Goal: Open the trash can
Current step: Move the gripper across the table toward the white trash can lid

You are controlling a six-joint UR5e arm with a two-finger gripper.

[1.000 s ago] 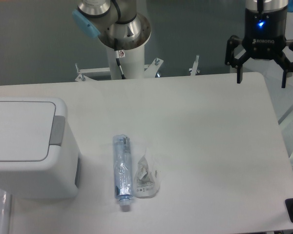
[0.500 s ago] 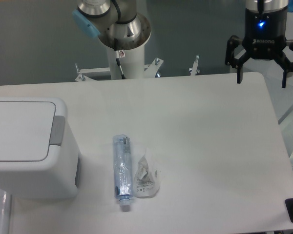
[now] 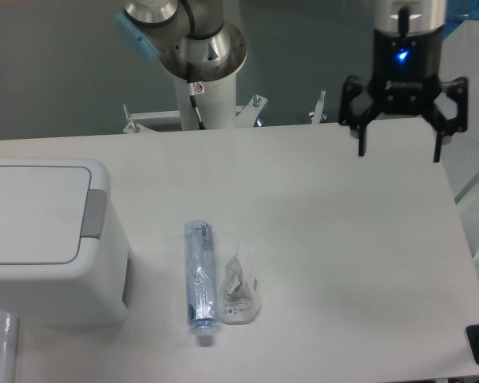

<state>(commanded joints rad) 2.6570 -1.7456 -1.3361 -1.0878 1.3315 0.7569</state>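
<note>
The bin (image 3: 44, 239) is sitting at the table's (image 3: 319, 239) left edge, lid down; it looks like stiff, light plastic, best worked by pressing its grey bar (image 3: 94, 214). Right of the bin are lying a bottle (image 3: 199, 271) and a wrapper (image 3: 238, 292). Far right, the gripper (image 3: 399, 152) is hovering, fingers spread, holding nothing.

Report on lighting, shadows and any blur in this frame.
Fixed camera view: even, soft light; faint shadows beside the trash can and clear bottle; the gripper shows a glowing blue light and looks slightly soft; the white table is bright, without harsh glare.
</note>
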